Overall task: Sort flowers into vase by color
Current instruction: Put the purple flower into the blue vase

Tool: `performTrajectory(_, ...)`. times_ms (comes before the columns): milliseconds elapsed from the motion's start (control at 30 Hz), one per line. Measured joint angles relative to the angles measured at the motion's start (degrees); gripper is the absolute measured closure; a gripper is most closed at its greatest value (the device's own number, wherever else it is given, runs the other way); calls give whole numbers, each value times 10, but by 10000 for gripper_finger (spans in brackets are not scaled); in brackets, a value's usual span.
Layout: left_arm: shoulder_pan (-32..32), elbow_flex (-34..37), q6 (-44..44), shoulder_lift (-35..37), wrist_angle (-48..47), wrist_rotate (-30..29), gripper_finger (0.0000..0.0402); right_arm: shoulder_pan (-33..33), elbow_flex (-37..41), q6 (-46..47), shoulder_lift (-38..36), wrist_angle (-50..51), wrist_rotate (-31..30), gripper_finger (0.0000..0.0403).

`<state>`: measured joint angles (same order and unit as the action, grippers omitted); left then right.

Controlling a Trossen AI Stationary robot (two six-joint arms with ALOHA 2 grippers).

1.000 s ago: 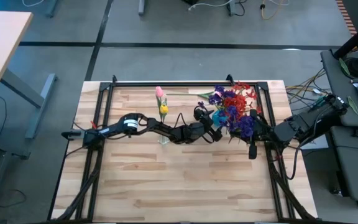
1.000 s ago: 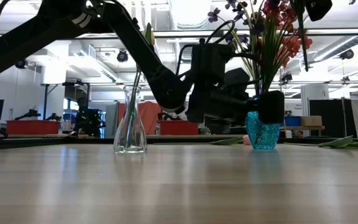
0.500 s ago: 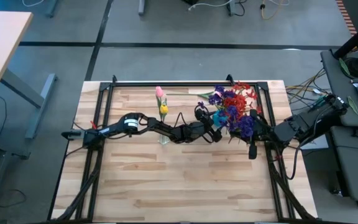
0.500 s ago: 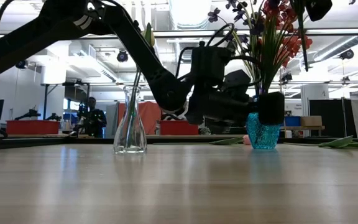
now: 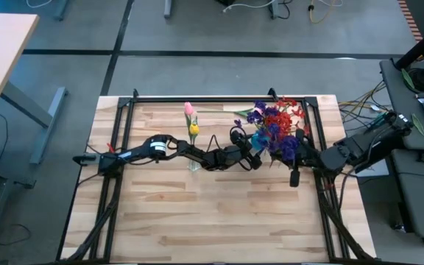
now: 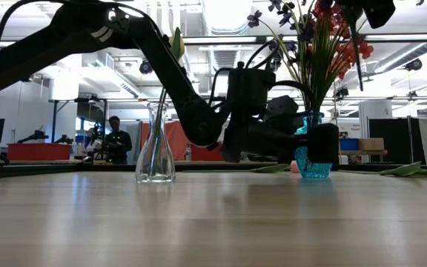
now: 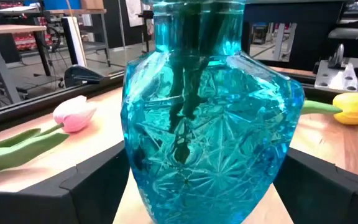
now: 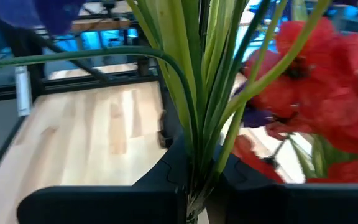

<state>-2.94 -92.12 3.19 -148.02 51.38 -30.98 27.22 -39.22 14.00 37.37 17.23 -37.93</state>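
A blue cut-glass vase (image 7: 210, 137) (image 5: 259, 139) stands right of the table's middle. It holds purple sprays (image 5: 285, 147) and red sprays (image 5: 282, 114) (image 8: 328, 93). My left gripper (image 7: 207, 193) (image 5: 254, 154) reaches it from the left, one finger on each side of its body. My right gripper (image 8: 194, 186) (image 5: 297, 156) is above the vase, shut on the green stems. A clear vase (image 6: 155, 148) (image 5: 194, 163) with a pink and a yellow tulip stands further left. A pink tulip (image 7: 73, 115) and a yellow tulip (image 7: 356, 107) lie on the table. My left gripper holds the blue vase by its wide body (image 7: 135, 162), one finger (image 7: 86, 186) on each side, coming level from the table's left. The vase is upright with its base on the table (image 6: 313, 175). My right gripper pinches the bundle of green stems (image 8: 197, 149) between its fingers (image 8: 160, 180), coming from the table's right, across the stems. The stems run on upright into the blue vase.
A black rail frame (image 5: 219, 98) borders the table's far edge and sides. Green leaves (image 6: 410, 169) lie on the table to the right. A person (image 6: 113, 141) stands far behind in the room. Bare wood (image 5: 219, 213) fills the near half of the table.
My left gripper has moved slightly down, and the vase has stayed in place. In the low view my left gripper's finger sits lower on the vase than before, so more of the vase's upper part shows.
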Motion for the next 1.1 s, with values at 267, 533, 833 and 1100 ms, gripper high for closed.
performTrajectory(267, -1, 0, 3, 0, 7, 0, 54, 0, 1, 42, 19, 0, -85, 385)
performTrajectory(533, -2, 0, 2, 0, 10, -1, 115, -1, 1, 60, 18, -4, -101, 385)
performTrajectory(833, -2, 0, 3, 0, 9, -1, 104, -1, 6, 57, 18, -36, -103, 385)
performTrajectory(1100, 3, 0, 16, 0, -8, -5, 113, -21, 46, 49, 22, -86, -163, 385)
